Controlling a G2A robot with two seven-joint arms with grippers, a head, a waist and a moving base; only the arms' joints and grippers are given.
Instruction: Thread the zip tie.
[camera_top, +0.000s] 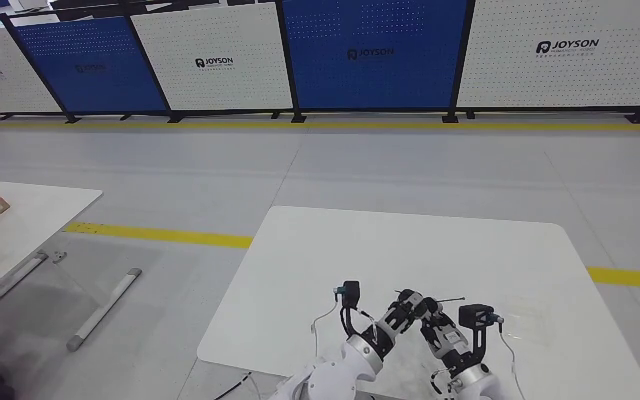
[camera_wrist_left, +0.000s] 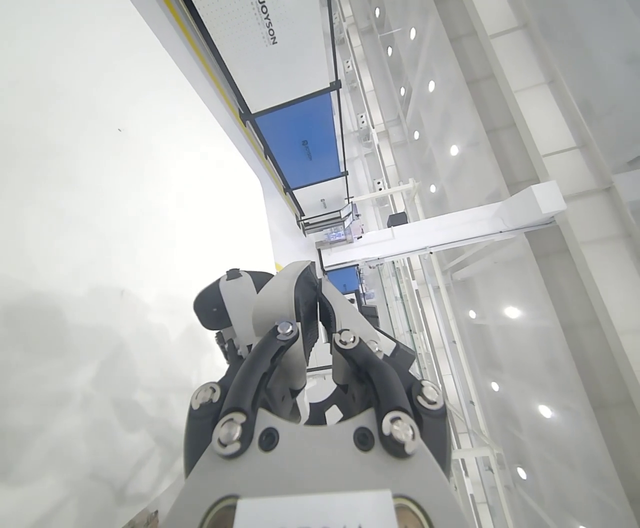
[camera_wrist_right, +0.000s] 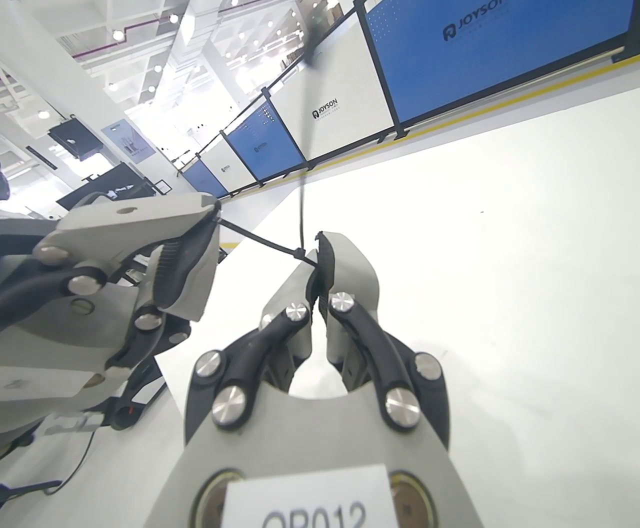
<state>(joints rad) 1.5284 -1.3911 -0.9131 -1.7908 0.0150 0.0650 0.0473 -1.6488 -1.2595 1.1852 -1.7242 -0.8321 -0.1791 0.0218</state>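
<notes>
Grippers sit close together over the near part of the white rectangular table (camera_top: 330, 250). The right gripper (camera_wrist_right: 319, 260) is clamped on the thin black plastic zip tie (camera_wrist_right: 260, 243) beside its head; the left gripper (camera_wrist_right: 214, 216) pinches the strap's far end. The tail rises from the head, off the tabletop

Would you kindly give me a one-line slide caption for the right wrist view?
Right gripper and left gripper both pinch the black zip tie above the white table.
</notes>
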